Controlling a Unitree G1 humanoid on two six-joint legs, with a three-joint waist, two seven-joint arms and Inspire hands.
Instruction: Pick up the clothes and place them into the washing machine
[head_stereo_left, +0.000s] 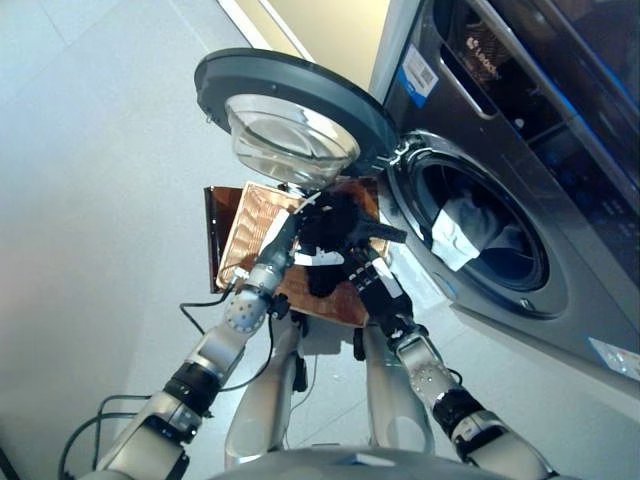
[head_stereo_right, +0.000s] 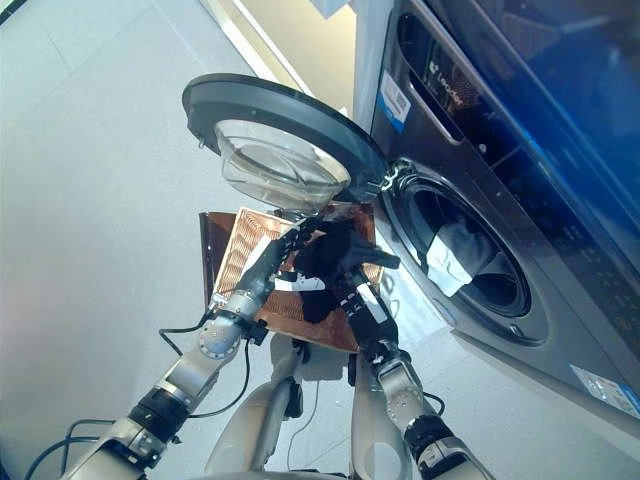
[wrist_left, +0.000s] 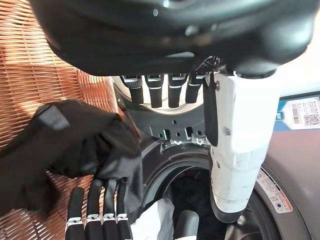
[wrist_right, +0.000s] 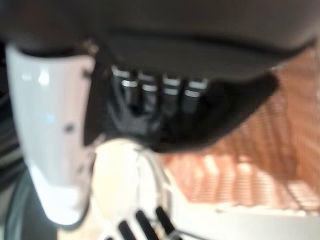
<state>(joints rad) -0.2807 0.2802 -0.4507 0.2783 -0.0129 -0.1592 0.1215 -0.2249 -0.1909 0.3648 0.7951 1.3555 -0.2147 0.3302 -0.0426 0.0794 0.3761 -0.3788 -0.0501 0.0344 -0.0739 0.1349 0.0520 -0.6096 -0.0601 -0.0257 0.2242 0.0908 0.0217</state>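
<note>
A black garment (head_stereo_left: 335, 222) is held above the woven basket (head_stereo_left: 255, 225), just beside the washing machine (head_stereo_left: 520, 150) opening. The right hand (head_stereo_right: 345, 262) has its fingers curled into the dark cloth; the left hand (head_stereo_left: 300, 222) shows relaxed, straight fingers at the garment's edge. The open door (head_stereo_left: 290, 105) stands over the basket, leaving free room toward the drum (head_stereo_left: 490, 230). The left wrist view and both head views show white cloth (wrist_left: 157, 222) already inside the drum mouth.
</note>
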